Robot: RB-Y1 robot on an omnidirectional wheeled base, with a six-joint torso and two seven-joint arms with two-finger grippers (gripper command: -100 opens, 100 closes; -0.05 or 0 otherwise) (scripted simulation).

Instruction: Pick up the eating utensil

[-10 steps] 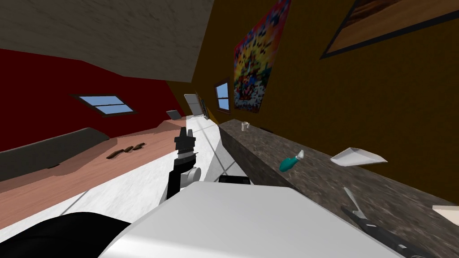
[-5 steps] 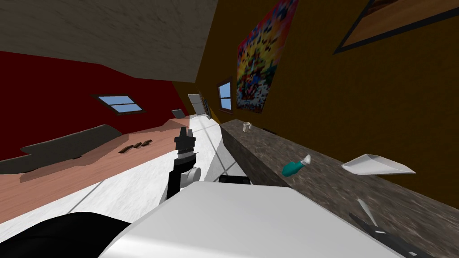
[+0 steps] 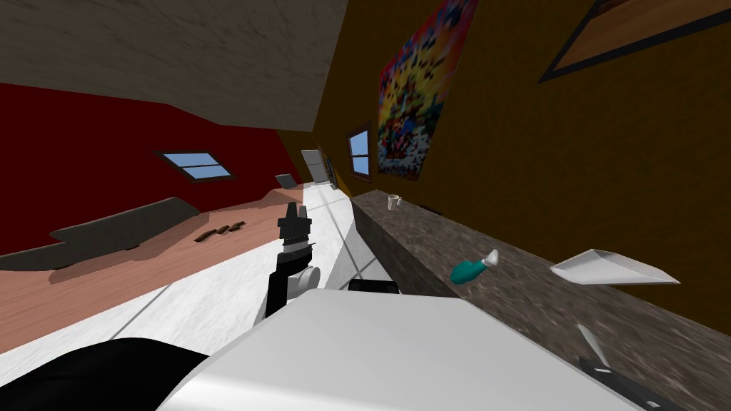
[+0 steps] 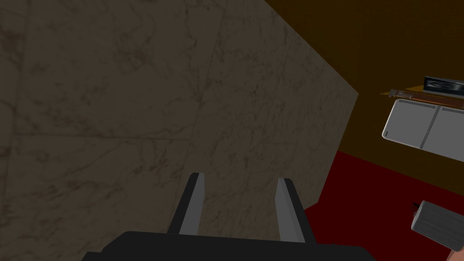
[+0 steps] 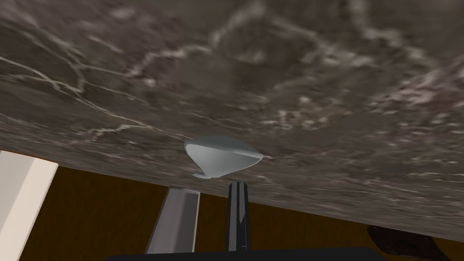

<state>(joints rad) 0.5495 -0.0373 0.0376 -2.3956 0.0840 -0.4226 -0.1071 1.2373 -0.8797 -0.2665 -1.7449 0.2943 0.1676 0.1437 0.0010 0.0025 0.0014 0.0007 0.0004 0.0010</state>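
Note:
A small grey spoon (image 5: 222,156) lies on the dark marbled counter (image 5: 281,81), its bowl just past my right gripper's fingertips (image 5: 210,186). The spoon's narrow end points into the slim gap between the two fingers, which have drawn close together around it. In the head view the same right gripper (image 3: 587,339) reaches over the counter (image 3: 428,235) at the lower right, showing as a dark shape beside the pale spoon. My left gripper (image 3: 293,210) is held out ahead of the chest over the floor. Its fingers (image 4: 195,204) stand apart with nothing between them.
On the counter stand a teal bottle with a white cap (image 3: 471,269), a shallow white dish (image 3: 614,267) near the brown wall, and a small mug (image 3: 392,202) at the far end. A pale block (image 5: 22,199) lies beside the right gripper.
My right gripper's fingers have closed from wide apart to nearly together at the spoon. The head view has shifted slightly; the left arm has not moved.

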